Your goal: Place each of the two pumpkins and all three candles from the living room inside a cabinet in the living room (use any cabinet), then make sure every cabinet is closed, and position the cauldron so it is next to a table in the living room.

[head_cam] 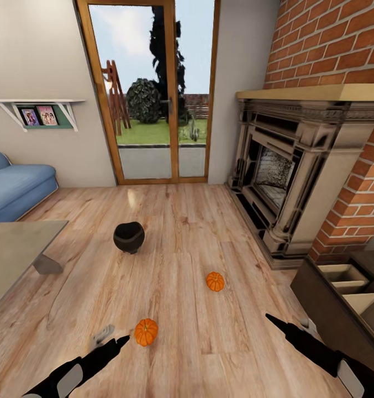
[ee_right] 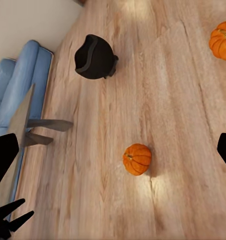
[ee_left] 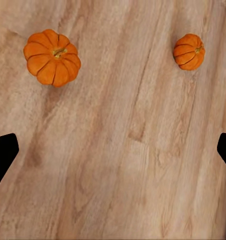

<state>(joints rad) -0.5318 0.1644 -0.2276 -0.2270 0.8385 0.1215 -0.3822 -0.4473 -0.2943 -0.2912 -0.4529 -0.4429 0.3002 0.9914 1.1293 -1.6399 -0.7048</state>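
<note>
Left gripper (ee_left: 113, 150) jaws apart, empty; right gripper (ee_right: 113, 150) likewise. Near pumpkin (head_cam: 146, 331) on floor at its 1 o'clock, touching nothing. Risk: a fingertip nudge could roll it away.

Two pumpkins (ee_left: 52, 57) (ee_left: 188, 51) well apart on plank floor (ee_left: 123, 150) — both upright

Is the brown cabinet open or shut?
Open. In the head view, the cabinet at lower right has drawers pulled out, showing pale insides that look empty. Both pumpkins sit on the floor.
</note>
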